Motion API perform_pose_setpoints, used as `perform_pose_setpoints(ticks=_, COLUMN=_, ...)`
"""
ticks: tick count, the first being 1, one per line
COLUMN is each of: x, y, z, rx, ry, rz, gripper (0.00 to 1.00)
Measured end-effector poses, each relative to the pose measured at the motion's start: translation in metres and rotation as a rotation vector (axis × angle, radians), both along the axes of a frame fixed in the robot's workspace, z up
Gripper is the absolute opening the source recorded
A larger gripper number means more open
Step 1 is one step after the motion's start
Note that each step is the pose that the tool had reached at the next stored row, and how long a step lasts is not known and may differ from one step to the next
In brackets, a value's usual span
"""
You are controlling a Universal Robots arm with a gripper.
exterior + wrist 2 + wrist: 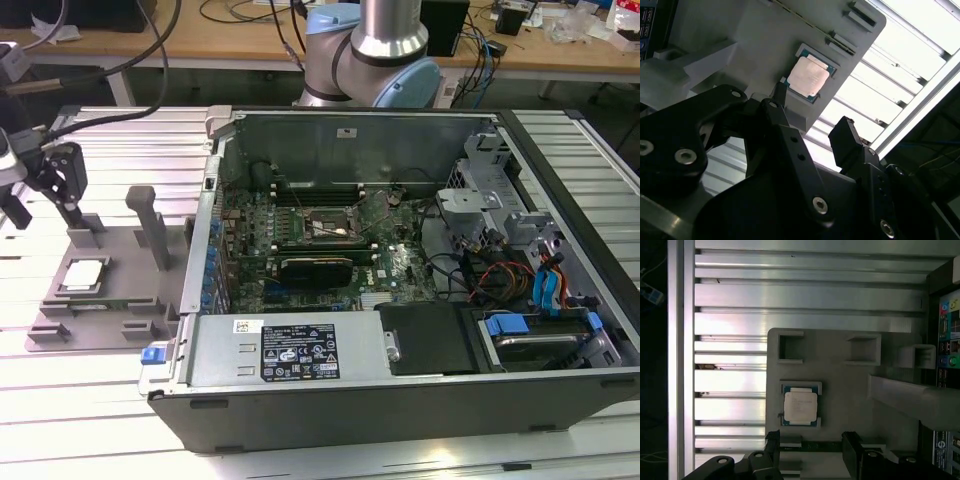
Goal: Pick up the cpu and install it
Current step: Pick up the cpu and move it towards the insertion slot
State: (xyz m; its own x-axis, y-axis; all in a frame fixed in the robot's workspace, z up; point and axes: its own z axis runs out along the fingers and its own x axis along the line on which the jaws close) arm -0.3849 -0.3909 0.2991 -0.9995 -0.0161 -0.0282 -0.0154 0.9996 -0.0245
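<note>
Exterior view: the hand (62, 190) hangs over the far end of the grey tray (125, 285) at the exterior view's left, apart from the cpu (82, 275). The cpu lies flat in a square recess of the tray, silver top up. The tray rests on the slatted metal table (90, 420), just beside the open PC case (400, 380), w/ the motherboard (300, 235) exposed inside. The arm base (380, 45) stands behind the case.

Second wrist view: the hand (812, 117) has its 2 black fingers (844, 140) spread wide, w/ nothing btwn them. The cpu (808, 78) sits beyond the fingertips, untouched.

First wrist view: the cpu (800, 407) sits square in its recess on the tray (840, 385). The hand (811, 442) is near the cpu's edge, jaws wide apart & empty, no contact. Table slats (730, 380) run alongside the tray.
</note>
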Motion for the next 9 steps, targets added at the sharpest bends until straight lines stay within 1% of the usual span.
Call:
perform_pose_setpoints(ticks=5, x=0.0, y=0.0, z=-0.0034, rx=0.0, ry=0.0, rz=0.0, gripper=0.62)
perform_pose_setpoints(ticks=9, x=0.0, y=0.0, z=-0.0073, rx=0.0, ry=0.0, rz=0.0, gripper=0.62)
